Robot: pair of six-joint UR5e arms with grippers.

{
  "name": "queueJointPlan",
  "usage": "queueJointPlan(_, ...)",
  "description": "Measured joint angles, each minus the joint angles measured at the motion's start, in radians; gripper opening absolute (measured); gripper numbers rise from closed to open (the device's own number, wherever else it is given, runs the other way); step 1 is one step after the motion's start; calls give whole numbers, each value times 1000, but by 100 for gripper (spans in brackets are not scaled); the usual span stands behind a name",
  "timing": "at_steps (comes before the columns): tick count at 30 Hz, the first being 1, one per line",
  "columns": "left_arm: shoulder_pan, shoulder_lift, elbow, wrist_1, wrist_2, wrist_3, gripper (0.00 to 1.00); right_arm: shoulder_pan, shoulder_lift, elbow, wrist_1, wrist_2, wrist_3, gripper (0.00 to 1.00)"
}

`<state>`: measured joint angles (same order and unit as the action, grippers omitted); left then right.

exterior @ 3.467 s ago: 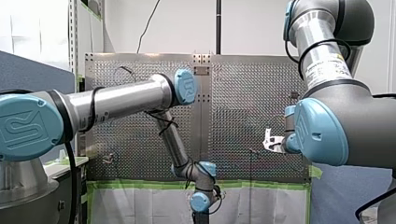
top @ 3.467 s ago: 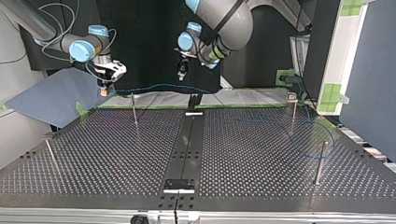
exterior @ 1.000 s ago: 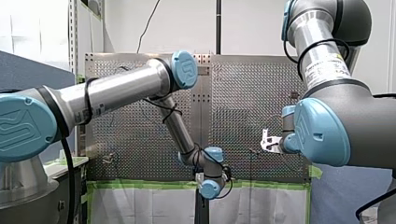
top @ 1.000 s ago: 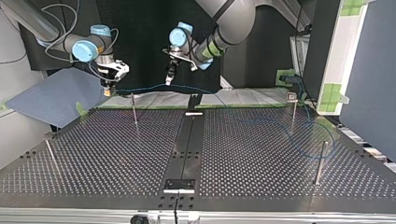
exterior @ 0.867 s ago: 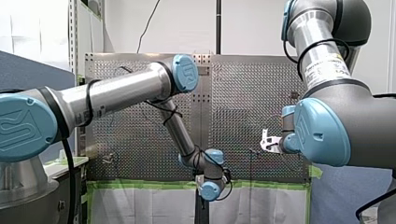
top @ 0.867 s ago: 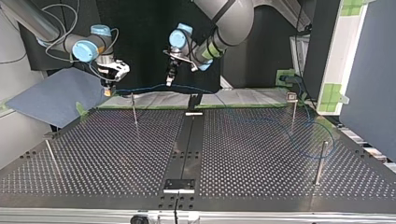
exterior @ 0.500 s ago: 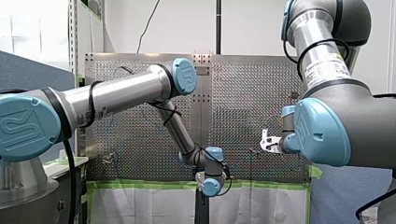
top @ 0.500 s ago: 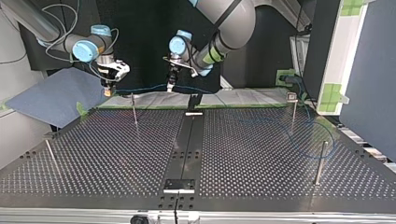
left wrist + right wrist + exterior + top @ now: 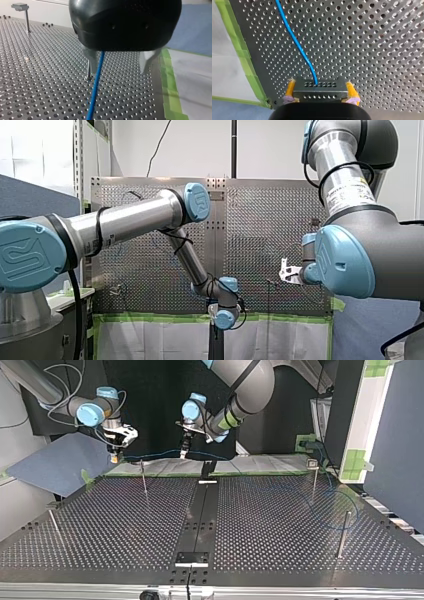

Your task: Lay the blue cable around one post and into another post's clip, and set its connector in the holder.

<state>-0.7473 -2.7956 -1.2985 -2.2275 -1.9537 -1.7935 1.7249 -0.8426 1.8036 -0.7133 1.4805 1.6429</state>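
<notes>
The thin blue cable (image 9: pixel 155 454) hangs in the air along the far edge of the top view. My right gripper (image 9: pixel 115 453), at that view's left, is shut on the cable's metal connector (image 9: pixel 319 89), which sits between its yellow pads (image 9: pixel 290 87). My left gripper (image 9: pixel 183 451) straddles the cable further along. In the left wrist view the blue cable (image 9: pixel 96 80) passes between the spread metal fingers (image 9: pixel 92 61) of my left gripper (image 9: pixel 118 72), close to one of them. Beyond it the cable trails to a loose loop (image 9: pixel 334 509) on the table.
Thin posts stand on the perforated table (image 9: pixel 125 525): one (image 9: pixel 143 476) below the hanging cable, one with a clip top (image 9: pixel 313 465), one inside the cable loop (image 9: pixel 344 532), one (image 9: pixel 54 525) at the top view's left. A black bracket (image 9: pixel 207 467) stands at the far middle.
My left gripper has moved toward the top view's left and come up so that the cable runs between its fingers. My right arm has held still with the connector.
</notes>
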Motion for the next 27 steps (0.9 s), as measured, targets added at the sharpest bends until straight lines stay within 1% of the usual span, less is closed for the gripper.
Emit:
queueJointPlan(2,-1,0,0,-2,3,1,87,-2,0,0,-2,0,-1,0)
queueJointPlan(10,-2,0,0,-14,3,3,87,-9,0,0,-6,4,-5,0)
queueJointPlan(11,-2,0,1,-15,2,3,84,-10,0,0,-7,4,-5,0)
queueJointPlan(13,-2,0,1,-16,2,4,84,-13,0,0,-11,4,-4,0)
queueJointPlan(14,-3,1,0,-20,2,6,80,-14,0,0,-13,4,-4,0)
queueJointPlan(16,-4,1,0,-29,3,12,80,-17,0,0,-17,4,-4,0)
queueJointPlan(17,-5,1,0,-37,3,16,77,-18,0,0,-17,4,-4,0)
queueJointPlan(19,-5,3,0,-50,3,20,77,-20,0,0,-18,4,-4,0)
queueJointPlan(20,-6,4,0,-58,3,22,75,-21,0,0,-18,4,-4,0)
queueJointPlan(22,-7,6,0,-67,2,25,75,-23,0,0,-18,4,-4,0)
queueJointPlan(23,-8,9,0,-72,2,28,71,-23,0,0,-18,4,-4,0)
queueJointPlan(27,-12,20,0,-81,1,34,71,-24,0,0,-18,5,-6,0)
